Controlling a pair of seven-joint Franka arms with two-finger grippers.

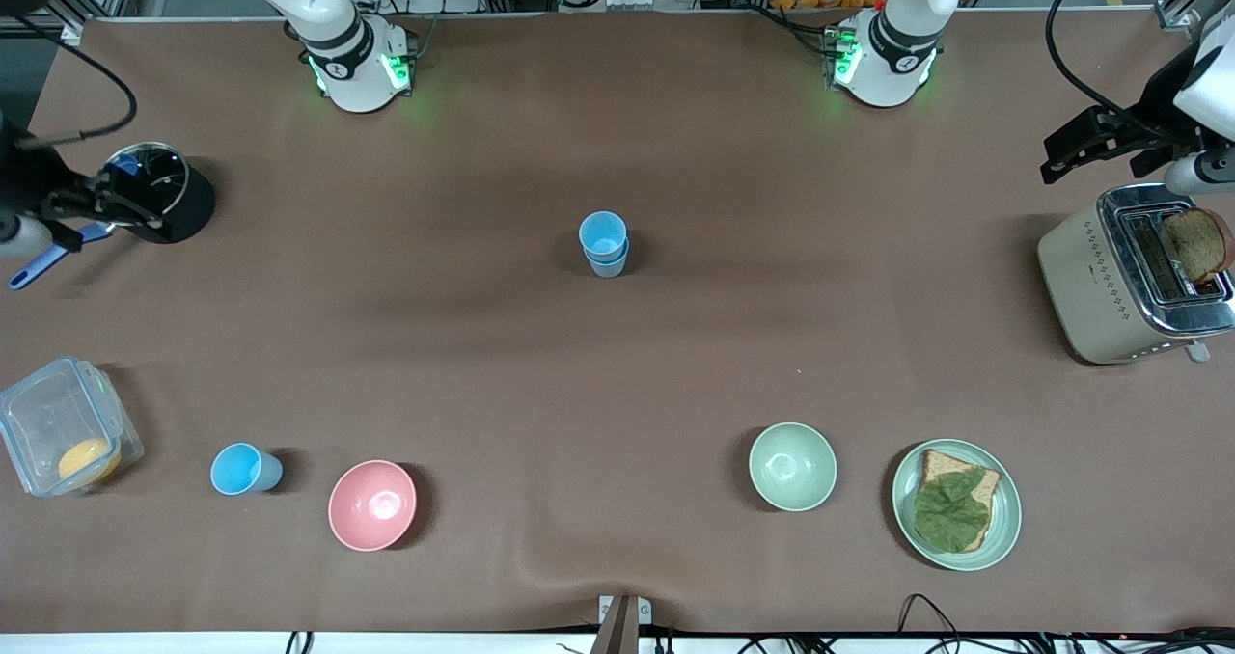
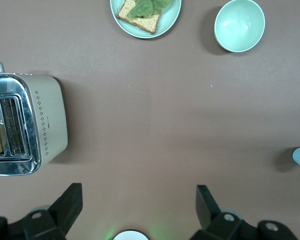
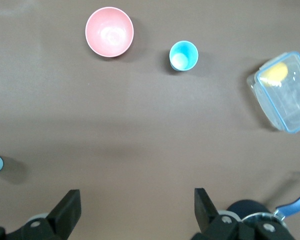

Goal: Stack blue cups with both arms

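Two light-blue cups (image 1: 604, 243) stand nested one inside the other, upright with the mouth up, near the middle of the table and somewhat closer to the edge where the arm bases stand. A third blue cup (image 1: 245, 469) stands alone and upright, sky-blue inside, near the table's camera-side edge toward the right arm's end.

Left arm rose from base at 1 o'clock of front view, swung out to table's left-arm end; left gripper (image 1: 1085, 148) hung at 3 o'clock, fingers (image 2: 70, 200) spread wide. Right arm rose from base at 11 o'clock; right gripper (image 1: 92, 205) hung at 9 o'clock, fingers (image 3: 67, 207) spread wide, holding nothing.
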